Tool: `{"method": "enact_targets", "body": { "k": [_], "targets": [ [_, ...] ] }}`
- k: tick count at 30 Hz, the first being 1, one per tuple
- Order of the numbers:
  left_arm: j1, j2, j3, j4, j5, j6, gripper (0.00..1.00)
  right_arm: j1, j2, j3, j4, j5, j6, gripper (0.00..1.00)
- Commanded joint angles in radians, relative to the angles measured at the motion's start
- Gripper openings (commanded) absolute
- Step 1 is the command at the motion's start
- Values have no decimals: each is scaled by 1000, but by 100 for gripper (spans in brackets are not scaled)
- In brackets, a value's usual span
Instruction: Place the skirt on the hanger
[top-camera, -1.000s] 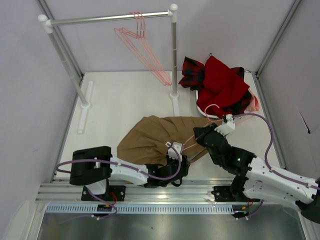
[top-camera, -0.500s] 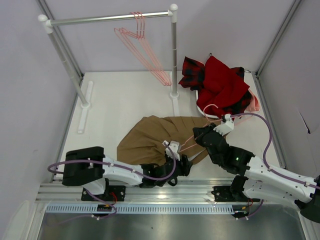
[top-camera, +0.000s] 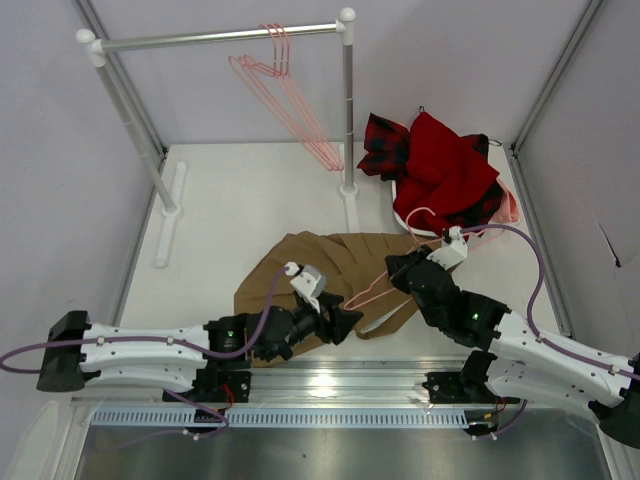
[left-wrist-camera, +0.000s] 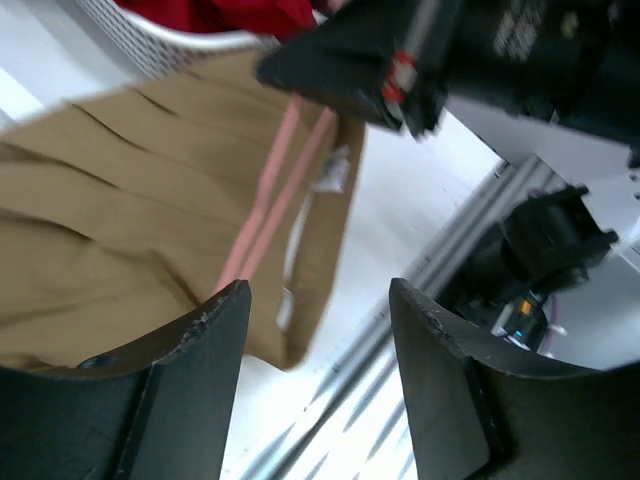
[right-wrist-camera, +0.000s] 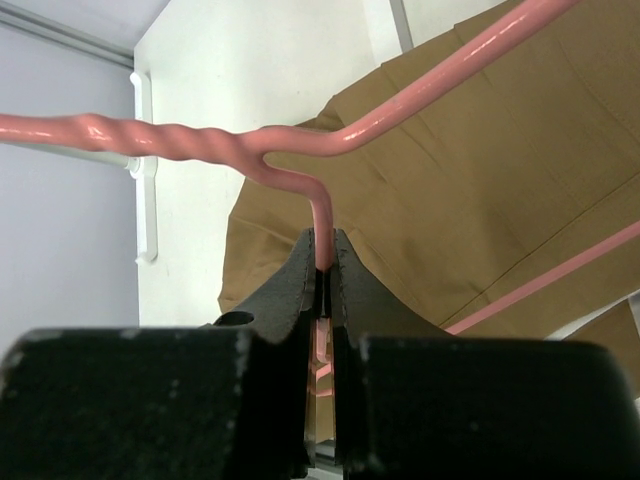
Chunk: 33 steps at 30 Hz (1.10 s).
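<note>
Left arm has just swung up and out to the left and its jaws have widened, so the left gripper (left-wrist-camera: 318, 290) has let go of the near edge and hangs over the cloth with its fingers well apart and nothing between them. The skirt (top-camera: 300, 265) lies flat on the table (top-camera: 230, 200) near the arms, not on the hanger (right-wrist-camera: 180, 140) yet, which is only held in the air above its right side. My right gripper (right-wrist-camera: 322, 250) stays clamped on the hanger's neck below the twist, so I judge the threading is still to come.
</note>
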Motion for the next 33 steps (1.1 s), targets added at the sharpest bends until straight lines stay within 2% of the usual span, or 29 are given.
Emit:
{"method": "enact_targets", "body": {
  "k": [1,2,5,9,13,24,31,33],
  "targets": [
    [90,-55,-25,-29,109,167,63,-3,-20,19,21,7,13,0],
    [139,-49,-22,-7,164,181,63,-2,-21,16,22,-2,13,0],
    [192,21,9,36,260,252,60,1,-35,10,29,-10,4,0],
    [197,187,95,53,340,331,58,4,-55,10,19,-5,-1,0],
    [203,302,177,67,352,373,56,4,-63,9,7,-1,1,0],
    [275,334,205,178,424,378,53,6,-63,6,7,-10,2,0],
    [287,446,313,130,459,382,44,7,-50,6,13,-10,-2,0],
    [292,466,342,113,463,379,38,4,-47,6,9,-8,4,0]
  ]
}}
